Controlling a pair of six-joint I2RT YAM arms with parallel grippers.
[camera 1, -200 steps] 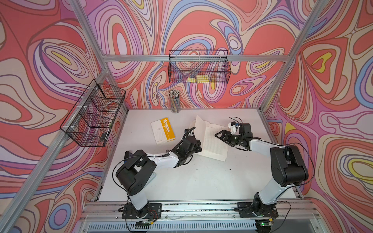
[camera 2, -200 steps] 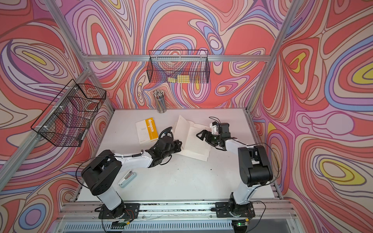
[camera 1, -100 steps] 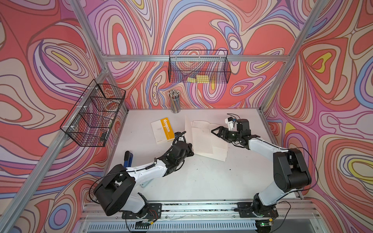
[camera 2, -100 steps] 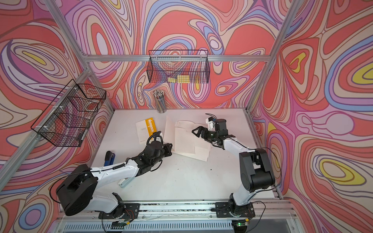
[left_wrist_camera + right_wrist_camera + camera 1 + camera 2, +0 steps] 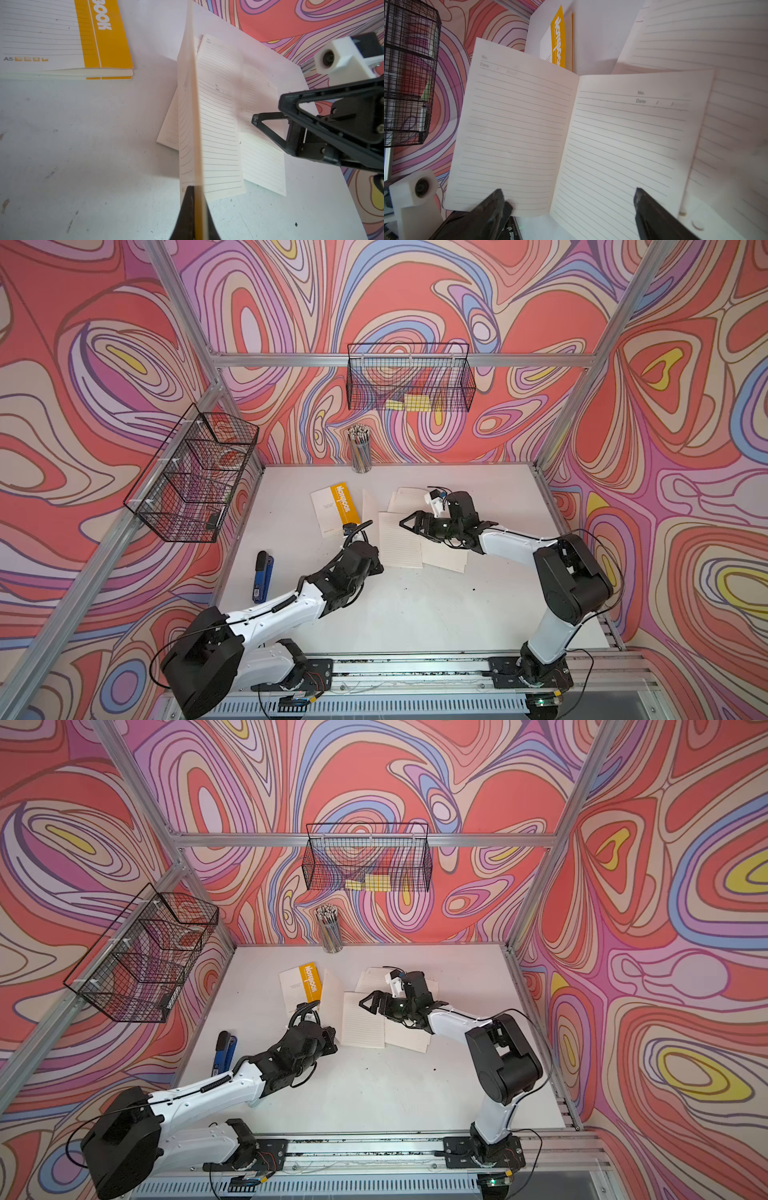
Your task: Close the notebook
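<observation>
Cream lined-paper notebook (image 5: 400,540): open on the white bench (image 5: 415,614), just beside a shut orange-spined notebook (image 5: 335,510)
Left jaws: clamped on one cover, standing it upright
Right jaws: spread wide over the flat page
Progress: roughly halfway I'd say, cover needs folding down

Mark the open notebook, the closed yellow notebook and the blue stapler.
open notebook (image 5: 399,541), in a top view, on its lined page.
closed yellow notebook (image 5: 345,504), in a top view, on its yellow band.
blue stapler (image 5: 262,581), in a top view, on its blue body.
</observation>
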